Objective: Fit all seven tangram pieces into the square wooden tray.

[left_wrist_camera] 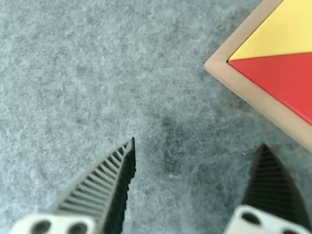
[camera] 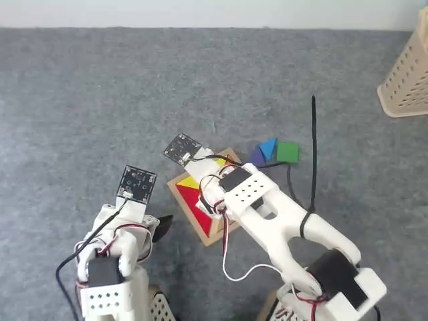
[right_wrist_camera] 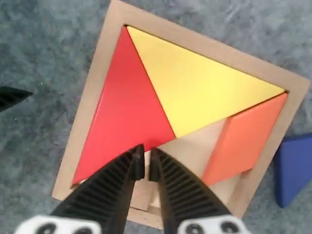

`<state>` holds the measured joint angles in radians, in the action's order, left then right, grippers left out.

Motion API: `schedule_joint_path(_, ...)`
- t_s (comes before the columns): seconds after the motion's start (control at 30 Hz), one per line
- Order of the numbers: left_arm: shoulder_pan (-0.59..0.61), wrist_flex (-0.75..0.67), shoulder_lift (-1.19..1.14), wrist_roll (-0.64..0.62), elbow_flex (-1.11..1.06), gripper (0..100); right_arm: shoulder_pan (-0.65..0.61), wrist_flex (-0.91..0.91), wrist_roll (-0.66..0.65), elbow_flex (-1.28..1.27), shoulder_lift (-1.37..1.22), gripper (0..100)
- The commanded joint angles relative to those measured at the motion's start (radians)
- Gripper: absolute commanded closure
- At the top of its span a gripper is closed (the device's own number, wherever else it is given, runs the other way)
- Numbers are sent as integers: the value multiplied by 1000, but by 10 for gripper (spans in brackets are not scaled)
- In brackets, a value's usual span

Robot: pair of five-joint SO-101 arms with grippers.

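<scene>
Placement looks partway done: the wooden tray (right_wrist_camera: 91, 97) lies on the grey counter with a red triangle (right_wrist_camera: 124, 112), a yellow triangle (right_wrist_camera: 195, 85) and an orange piece (right_wrist_camera: 241, 141) seated flat, leaving a bare pocket along one side. The right end effector (right_wrist_camera: 146, 163) hangs over that pocket by the red triangle's tip, its jaws pinched almost together with nothing between them. The left end effector (left_wrist_camera: 197, 144) is spread wide and empty over bare counter, at about eight o'clock from the tray. At two o'clock from the tray, close beside it, sit a purple piece (camera: 256, 158), a blue piece (camera: 269, 148) and a green piece (camera: 287, 152). The next move probably means opening the right jaws before reaching across, then gripping the nearest piece by two opposite edges — held level, turned to match the pocket's angle above the rim, and lowered rather than slid, so seated pieces aren't nudged.
</scene>
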<state>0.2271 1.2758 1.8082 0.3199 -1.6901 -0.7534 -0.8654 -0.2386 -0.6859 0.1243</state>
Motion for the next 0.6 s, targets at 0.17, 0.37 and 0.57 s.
schedule_joint_path(0.17,-5,0,14,5,5,647,-5,-7,14,-3,8,991)
schedule_joint_path(0.37,-5,0,14,5,5,647,38,15,11,-21,8,991)
schedule_joint_path(0.57,-5,0,14,5,5,647,105,15,6,-21,8,990)
